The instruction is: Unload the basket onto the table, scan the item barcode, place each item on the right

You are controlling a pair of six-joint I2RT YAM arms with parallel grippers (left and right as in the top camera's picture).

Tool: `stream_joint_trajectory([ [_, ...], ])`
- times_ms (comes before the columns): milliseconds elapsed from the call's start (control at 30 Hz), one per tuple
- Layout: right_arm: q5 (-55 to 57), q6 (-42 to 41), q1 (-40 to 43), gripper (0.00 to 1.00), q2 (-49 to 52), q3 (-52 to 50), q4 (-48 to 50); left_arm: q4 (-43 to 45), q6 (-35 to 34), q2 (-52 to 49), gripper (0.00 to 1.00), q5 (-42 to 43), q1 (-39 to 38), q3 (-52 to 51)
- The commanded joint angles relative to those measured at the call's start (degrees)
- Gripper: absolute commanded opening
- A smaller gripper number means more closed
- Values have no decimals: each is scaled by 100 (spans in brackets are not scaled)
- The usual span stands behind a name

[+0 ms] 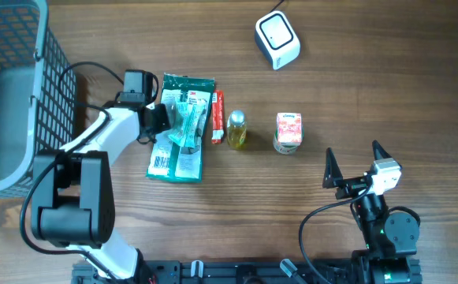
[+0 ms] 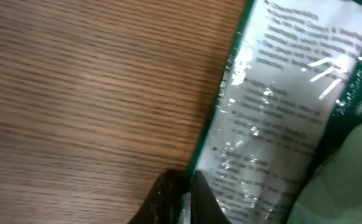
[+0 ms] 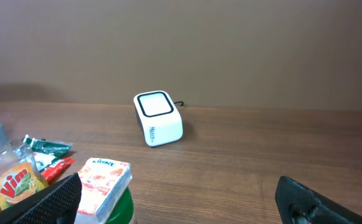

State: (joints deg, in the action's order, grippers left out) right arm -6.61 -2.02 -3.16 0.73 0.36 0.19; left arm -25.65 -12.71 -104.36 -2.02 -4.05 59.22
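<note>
My left gripper (image 2: pixel 182 198) is shut tight, and it is right by the left edge of the green packet (image 1: pixel 181 126); the packet lies flat on the table (image 1: pixel 386 71), just beside the thin red pack (image 1: pixel 217 117), with the basket (image 1: pixel 8 87) off to its left; the white scanner (image 1: pixel 277 39) sits far from it, up near the back of the table, with its dark-framed window facing up; my right gripper (image 1: pixel 352 150) is wide open and holds nothing, down by my right side, well apart from the packet; I think my job now is to lift the packet and take it to the scanner; the wrap looks thin and shiny, so it may slip or fold, and I want a firm pinch before I go up; I should lift slowly and go high enough to pass over the yellow bottle (image 1: pixel 236 130) and the little carton (image 1: pixel 288 128) without bumping them; I cannot see the barcode clearly, but the white part with small print may have it; I should turn that side to the scanner window and hold it flat and steady there.
</note>
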Motion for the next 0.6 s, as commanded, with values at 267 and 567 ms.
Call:
stream_joint_trajectory([
  [267, -7, 50, 24, 100, -46, -7, 20, -367, 52, 1650, 80, -42, 625, 1327],
  [567, -7, 48, 24, 100, -46, -7, 20, -568, 48, 1698, 100, -39, 625, 1320],
])
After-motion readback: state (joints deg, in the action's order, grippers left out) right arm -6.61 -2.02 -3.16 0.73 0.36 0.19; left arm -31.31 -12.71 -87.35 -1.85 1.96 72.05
